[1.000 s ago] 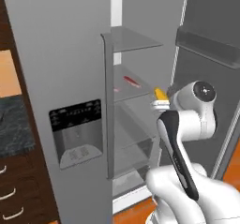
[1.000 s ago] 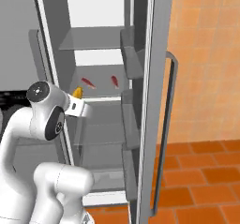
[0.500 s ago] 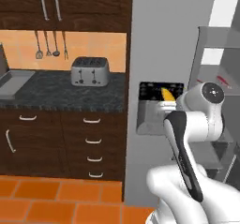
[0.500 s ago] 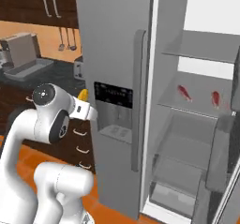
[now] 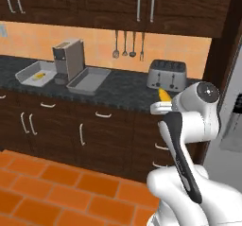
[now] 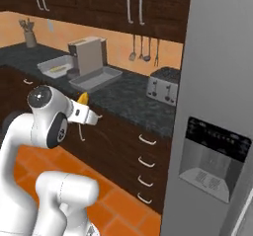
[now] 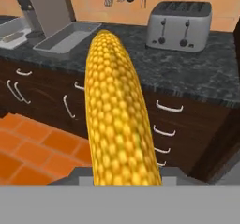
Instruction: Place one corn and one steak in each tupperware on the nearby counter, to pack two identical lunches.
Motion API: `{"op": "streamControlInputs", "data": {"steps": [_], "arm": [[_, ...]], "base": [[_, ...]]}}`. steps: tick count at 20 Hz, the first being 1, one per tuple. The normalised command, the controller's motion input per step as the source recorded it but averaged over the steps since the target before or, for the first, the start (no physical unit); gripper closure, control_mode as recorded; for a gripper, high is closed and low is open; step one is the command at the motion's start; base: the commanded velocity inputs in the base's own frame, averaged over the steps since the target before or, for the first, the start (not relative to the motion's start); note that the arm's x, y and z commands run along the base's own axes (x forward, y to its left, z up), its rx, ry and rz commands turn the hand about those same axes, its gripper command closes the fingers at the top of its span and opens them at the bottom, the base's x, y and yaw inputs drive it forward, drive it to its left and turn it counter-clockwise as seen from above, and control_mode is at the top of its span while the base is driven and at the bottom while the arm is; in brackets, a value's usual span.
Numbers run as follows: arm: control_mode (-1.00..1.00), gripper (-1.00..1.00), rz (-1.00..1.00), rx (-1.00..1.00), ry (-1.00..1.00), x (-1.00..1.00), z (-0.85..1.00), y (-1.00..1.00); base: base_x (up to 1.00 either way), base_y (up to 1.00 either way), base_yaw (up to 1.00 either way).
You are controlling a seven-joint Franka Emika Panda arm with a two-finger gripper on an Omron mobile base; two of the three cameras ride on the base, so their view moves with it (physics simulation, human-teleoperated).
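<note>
Your gripper [image 6: 85, 112] is clamped on a corn cob [image 7: 119, 110], short of the counter [image 5: 123, 95]. The far-left container [image 5: 33, 76] holds one cob; the nearer container [image 5: 88, 80] looks empty. Steaks remain.

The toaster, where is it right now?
The toaster stands on the counter against the orange wall, right of the hanging utensils, at the end nearest the fridge, right of the empty tupperware.

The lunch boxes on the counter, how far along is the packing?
Done: the far tupperware already holds one corn. In hand: the claw carries the second corn. Left: put it in the near tupperware, which looks bare, then both steaks.
</note>
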Motion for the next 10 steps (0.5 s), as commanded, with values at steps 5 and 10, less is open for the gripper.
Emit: {"op": "streamControlInputs", "data": {"steps": [5,10], "arm": [[1.00,1.00,0.00,0.00,0.00,0.00,0.00,0.00],[1.00,1.00,0.00,0.00,0.00,0.00,0.00,0.00]], "base": [[1.00,1.00,-0.03],[1.00,1.00,-0.43]]}}
